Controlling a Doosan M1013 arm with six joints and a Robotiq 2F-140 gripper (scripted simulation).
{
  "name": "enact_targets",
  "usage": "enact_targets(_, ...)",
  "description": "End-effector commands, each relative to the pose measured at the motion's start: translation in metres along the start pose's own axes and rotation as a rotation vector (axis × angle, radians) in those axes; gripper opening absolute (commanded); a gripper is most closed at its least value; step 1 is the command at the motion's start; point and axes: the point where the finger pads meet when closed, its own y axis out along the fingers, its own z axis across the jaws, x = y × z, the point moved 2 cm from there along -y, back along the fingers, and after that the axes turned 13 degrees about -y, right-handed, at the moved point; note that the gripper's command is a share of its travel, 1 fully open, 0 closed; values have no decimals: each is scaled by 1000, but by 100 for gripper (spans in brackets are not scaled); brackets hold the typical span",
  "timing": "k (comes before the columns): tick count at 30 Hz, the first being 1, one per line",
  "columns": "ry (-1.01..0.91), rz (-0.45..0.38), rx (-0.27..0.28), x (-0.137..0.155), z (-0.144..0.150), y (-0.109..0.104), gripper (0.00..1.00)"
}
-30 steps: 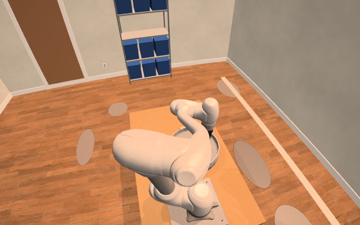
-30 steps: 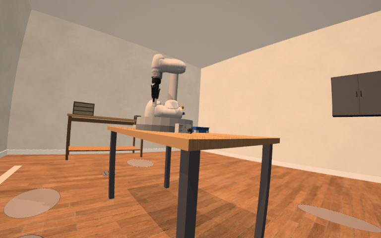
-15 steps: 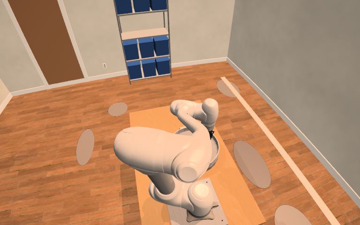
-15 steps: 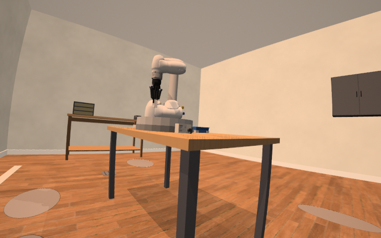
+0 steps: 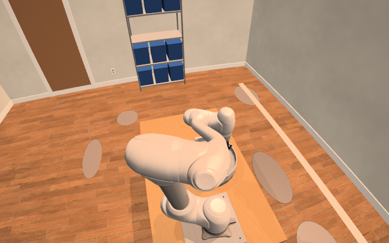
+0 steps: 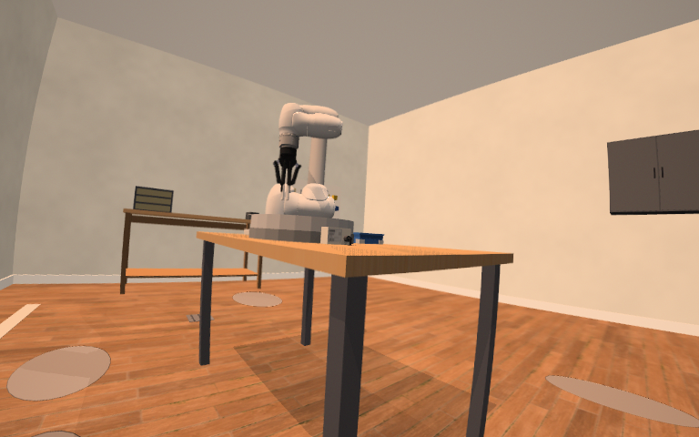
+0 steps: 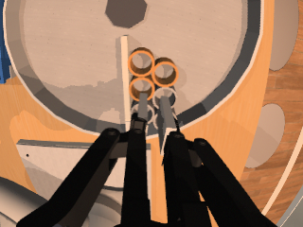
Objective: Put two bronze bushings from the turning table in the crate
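Observation:
My gripper (image 6: 285, 191) (image 7: 151, 106) is open, with a clear gap and nothing between its fingertips. It points down, above the turning table (image 5: 234, 160) (image 6: 304, 227) (image 7: 71, 57). In the wrist view, three bronze bushings stand close together: one (image 7: 141, 76) at the upper left, one (image 7: 177, 74) to its right and one (image 7: 131, 90) below. Grey bushings, one with its rim (image 7: 175, 97) in sight, stand beside them and are partly hidden by the fingers. A blue container (image 6: 368, 237) (image 7: 3, 47), seemingly the crate, is beside the turning table; its inside is not visible.
A pale straight bar (image 7: 125, 71) on the turning table runs along the left of the bushings. A dark hub (image 7: 126, 10) is at its middle. A small grey box (image 6: 336, 235) with a black knob stands near the container. The arm's base plate (image 5: 195, 229) (image 7: 71, 158) is on the wooden table.

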Motion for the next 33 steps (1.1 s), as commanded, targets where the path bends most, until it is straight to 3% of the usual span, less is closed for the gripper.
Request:
enact_targets(1,167,-7,11,-3,-1,4,10)
enact_targets(33,1180,0,14,-24,-2,31,10)
